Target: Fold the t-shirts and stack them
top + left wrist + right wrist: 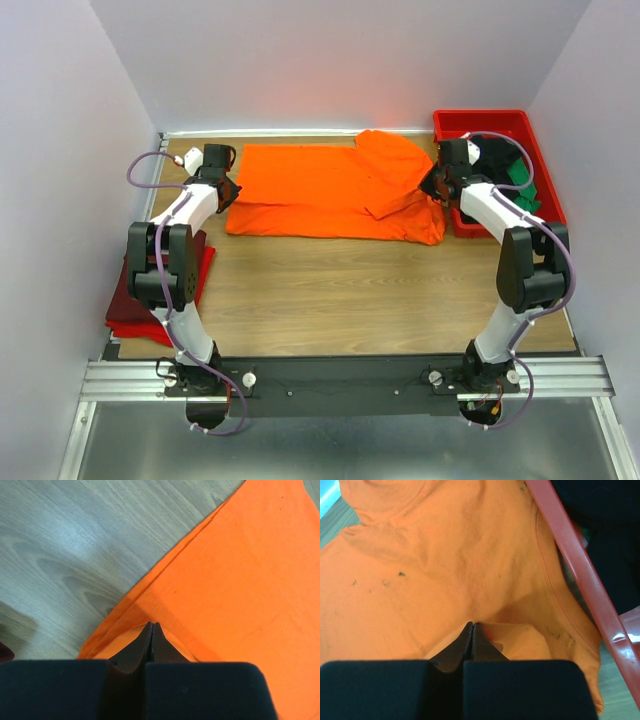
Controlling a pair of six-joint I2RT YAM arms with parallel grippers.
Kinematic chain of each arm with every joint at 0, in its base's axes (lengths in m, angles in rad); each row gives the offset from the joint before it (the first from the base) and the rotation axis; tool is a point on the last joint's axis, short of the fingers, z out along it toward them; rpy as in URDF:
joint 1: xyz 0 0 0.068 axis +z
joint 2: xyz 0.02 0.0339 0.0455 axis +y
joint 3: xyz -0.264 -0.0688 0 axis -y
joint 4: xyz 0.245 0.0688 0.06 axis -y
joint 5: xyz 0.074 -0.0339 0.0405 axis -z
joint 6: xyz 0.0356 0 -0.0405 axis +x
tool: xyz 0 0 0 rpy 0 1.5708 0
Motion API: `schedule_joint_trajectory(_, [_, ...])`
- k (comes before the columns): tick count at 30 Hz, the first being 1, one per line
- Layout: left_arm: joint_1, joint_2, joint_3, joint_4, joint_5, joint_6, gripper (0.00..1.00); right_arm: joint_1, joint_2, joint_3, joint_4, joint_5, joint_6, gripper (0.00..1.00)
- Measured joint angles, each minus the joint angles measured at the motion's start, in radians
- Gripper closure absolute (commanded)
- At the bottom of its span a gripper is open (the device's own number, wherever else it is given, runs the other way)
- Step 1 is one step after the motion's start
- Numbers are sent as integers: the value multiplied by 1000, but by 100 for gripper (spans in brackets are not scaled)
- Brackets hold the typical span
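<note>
The orange t-shirt (320, 190) lies spread across the far half of the bench (350, 300), its right end rumpled against the red tray (478, 118). The left pincer (228, 192) is clenched on the shirt's left edge and the right pincer (432, 185) on its right end, each with a tuck of orange cloth at the tips.

The step in hand looks like a fold of this shirt. To do it well, both arms should lift together and only enough to free the cloth from the bench. They should keep the span between them taut so the middle does not sag, then carry the held edge over in one level sweep. The right side needs care: its cloth lies against the tray wall and could drag or catch on it.

The top view alone shows the whole layout: the shirt's outline, a maroon and red pile (125, 310) at the near left under the left arm, and black and green cloth (520, 178) in the tray. The wrist views show instead what it cannot: the shut fingers, the doubled layers along the left edge, and small dark specks (400, 573) on the cloth near the right pincer.
</note>
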Motion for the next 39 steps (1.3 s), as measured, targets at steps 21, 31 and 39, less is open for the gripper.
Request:
schedule_joint_trajectory(21, [5, 58, 35, 23, 19, 18, 100, -15, -2, 24, 15, -9, 4, 100])
schedule_joint_trajectory(31, [11, 74, 37, 59, 30, 41, 47, -17, 114, 141, 23, -63, -32, 44])
schedule_joint_trajectory(39, [25, -19, -21, 70, 29, 54, 31, -17, 94, 130, 34, -116, -74, 31])
